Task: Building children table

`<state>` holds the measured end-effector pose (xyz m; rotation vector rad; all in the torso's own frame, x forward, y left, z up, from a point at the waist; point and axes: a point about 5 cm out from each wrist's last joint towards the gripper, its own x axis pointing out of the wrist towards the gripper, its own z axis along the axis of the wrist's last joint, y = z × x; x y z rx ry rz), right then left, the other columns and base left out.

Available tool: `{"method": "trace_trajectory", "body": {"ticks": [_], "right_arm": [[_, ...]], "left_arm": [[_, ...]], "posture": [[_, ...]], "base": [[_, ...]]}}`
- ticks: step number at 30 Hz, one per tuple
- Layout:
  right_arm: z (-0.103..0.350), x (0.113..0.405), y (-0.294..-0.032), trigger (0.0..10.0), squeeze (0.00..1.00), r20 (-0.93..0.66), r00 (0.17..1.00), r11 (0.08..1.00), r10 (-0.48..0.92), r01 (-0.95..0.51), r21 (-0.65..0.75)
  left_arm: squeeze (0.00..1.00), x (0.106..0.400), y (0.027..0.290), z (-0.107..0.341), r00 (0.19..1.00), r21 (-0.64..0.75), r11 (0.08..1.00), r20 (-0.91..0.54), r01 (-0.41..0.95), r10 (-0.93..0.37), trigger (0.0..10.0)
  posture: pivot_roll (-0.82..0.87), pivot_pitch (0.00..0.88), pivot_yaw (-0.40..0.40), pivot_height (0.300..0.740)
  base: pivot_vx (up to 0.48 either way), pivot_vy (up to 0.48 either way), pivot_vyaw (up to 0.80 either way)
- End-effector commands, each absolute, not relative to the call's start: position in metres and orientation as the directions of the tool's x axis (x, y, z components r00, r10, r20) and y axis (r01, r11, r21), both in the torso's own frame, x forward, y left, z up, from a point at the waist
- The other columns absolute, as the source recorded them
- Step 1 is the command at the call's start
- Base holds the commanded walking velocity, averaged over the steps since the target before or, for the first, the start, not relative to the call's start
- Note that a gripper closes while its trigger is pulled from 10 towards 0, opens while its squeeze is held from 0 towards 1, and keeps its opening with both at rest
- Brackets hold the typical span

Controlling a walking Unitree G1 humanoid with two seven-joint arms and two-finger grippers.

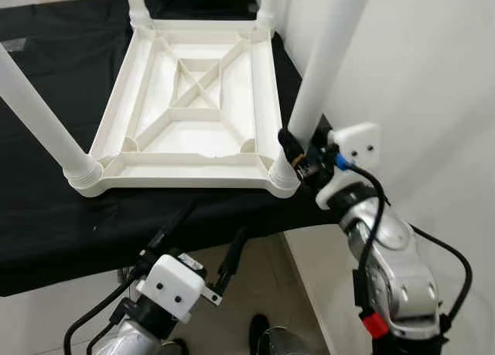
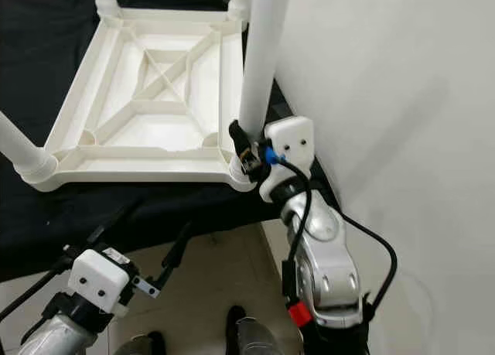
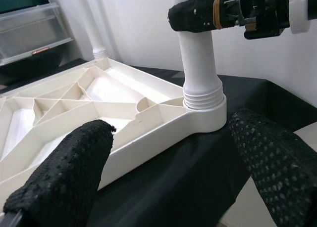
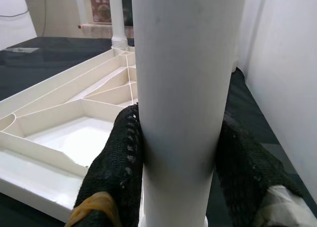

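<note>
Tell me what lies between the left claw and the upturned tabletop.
Bare black cloth at the bench's near edge separates the open left claw from the tabletop; the left eye view shows it.

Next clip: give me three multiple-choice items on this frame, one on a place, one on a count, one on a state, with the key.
1. Where does the upturned white tabletop lie?
A. on the black cloth
B. on the floor
C. against the wall

2. How many legs stand in its corner sockets?
A. one
B. two
C. four

3. How are the right gripper's fingers?
A. spread, holding nothing
B. shut on the near right leg
C. shut on the cloth

Key: 1 A, the black cloth shows all round it. 2 C, each corner has a leg. 3 B, both fingers press the near right leg; the left gripper hangs open in front of the tabletop's near edge.
</note>
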<state>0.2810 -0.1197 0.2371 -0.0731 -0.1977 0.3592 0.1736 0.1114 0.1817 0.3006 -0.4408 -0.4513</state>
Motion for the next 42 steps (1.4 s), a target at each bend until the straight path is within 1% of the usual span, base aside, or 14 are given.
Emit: {"method": "trace_trajectory", "body": {"ticks": [1, 2, 3, 4, 5, 6, 11, 12, 24, 26, 28, 33, 34, 42], "right_arm": [[0.195, 0.284, -0.11, 0.0, 0.0, -0.065, 0.911, 0.91, 0.408, -0.412, -0.047], [0.199, 0.283, -0.103, 2.6, 0.0, -0.048, 0.886, 0.886, 0.461, -0.463, -0.038], [0.199, 0.283, -0.103, 2.6, 0.0, -0.048, 0.886, 0.886, 0.461, -0.463, -0.038], [0.209, 0.281, -0.095, 10.0, 0.15, 0.002, 0.852, 0.852, 0.523, -0.523, -0.035], [0.216, 0.278, -0.089, 10.0, 0.15, 0.037, 0.826, 0.827, 0.563, -0.562, -0.037], [0.228, 0.276, -0.084, 10.0, 1.0, 0.097, 0.754, 0.756, 0.65, -0.654, 0.013], [0.238, 0.279, -0.088, 10.0, 1.0, 0.124, 0.697, 0.702, 0.706, -0.712, 0.002], [0.255, 0.278, -0.095, 10.0, 1.0, 0.158, 0.579, 0.593, 0.8, -0.803, -0.057], [0.289, 0.282, -0.135, 10.0, 1.0, 0.102, 0.314, 0.33, 0.944, -0.915, -0.233], [0.291, 0.281, -0.139, 10.0, 0.89, 0.084, 0.292, 0.303, 0.953, -0.927, -0.221], [0.293, 0.279, -0.145, 10.0, 0.0, 0.068, 0.24, 0.249, 0.968, -0.947, -0.205], [0.295, 0.28, -0.15, 10.0, 0.0, 0.062, 0.225, 0.233, 0.972, -0.95, -0.208], [0.296, 0.282, -0.15, 0.0, 0.0, 0.074, 0.236, 0.246, 0.969, -0.947, -0.207], [0.293, 0.282, -0.145, 0.0, 0.0, 0.085, 0.199, 0.213, 0.976, -0.953, -0.214]], "left_arm": [[0.0, 0.174, 0.11, 0.174, 0.817, 0.365, 0.853, 0.306, 0.373, -0.488, 10.0], [0.0, 0.174, 0.109, 0.174, 0.816, 0.365, 0.853, 0.307, 0.375, -0.49, 10.0], [0.0, 0.174, 0.109, 0.174, 0.816, 0.365, 0.853, 0.307, 0.375, -0.49, 10.0], [0.0, 0.175, 0.108, 0.174, 0.814, 0.363, 0.852, 0.308, 0.377, -0.492, 10.0], [0.0, 0.175, 0.107, 0.174, 0.813, 0.362, 0.852, 0.309, 0.379, -0.493, 10.0], [0.0, 0.175, 0.105, 0.174, 0.811, 0.361, 0.85, 0.309, 0.384, -0.497, 10.0], [0.0, 0.175, 0.105, 0.174, 0.809, 0.36, 0.849, 0.309, 0.387, -0.5, 10.0], [0.0, 0.175, 0.105, 0.174, 0.809, 0.361, 0.848, 0.308, 0.387, -0.501, 10.0], [0.0, 0.175, 0.106, 0.175, 0.809, 0.365, 0.847, 0.307, 0.386, -0.501, 10.0], [0.0, 0.175, 0.106, 0.175, 0.81, 0.365, 0.847, 0.306, 0.386, -0.501, 10.0], [0.0, 0.175, 0.106, 0.175, 0.81, 0.365, 0.848, 0.305, 0.385, -0.5, 10.0], [0.0, 0.175, 0.106, 0.175, 0.81, 0.365, 0.847, 0.305, 0.386, -0.5, 10.0], [0.0, 0.175, 0.106, 0.175, 0.81, 0.366, 0.847, 0.304, 0.386, -0.501, 10.0], [0.0, 0.175, 0.106, 0.176, 0.809, 0.369, 0.846, 0.306, 0.385, -0.502, 10.0]], "posture": [[0.02, 0.326, -0.063, 0.74], [0.01, 0.325, -0.061, 0.74], [0.01, 0.325, -0.061, 0.74], [0.01, 0.327, -0.056, 0.74], [0.01, 0.327, -0.056, 0.74], [0.01, 0.329, -0.053, 0.74], [0.01, 0.331, -0.049, 0.74], [0.01, 0.332, -0.042, 0.74], [0.02, 0.335, -0.037, 0.74], [0.03, 0.338, -0.035, 0.74], [0.03, 0.337, -0.036, 0.74], [0.03, 0.339, -0.032, 0.74], [0.03, 0.338, -0.033, 0.74], [0.03, 0.345, -0.033, 0.74]], "base": [[0.0, 0.0, 0.0], [0.0, 0.0, 0.0], [0.0, 0.0, 0.0], [0.0, 0.0, 0.0], [0.0, 0.0, 0.0], [0.0, 0.0, 0.0], [0.0, 0.0, 0.0], [0.0, 0.0, 0.0], [0.0, 0.0, 0.0], [0.0, 0.0, 0.0], [0.0, 0.0, 0.0], [0.0, 0.0, 0.0], [0.0, 0.0, 0.0], [0.0, 0.0, 0.0]]}}
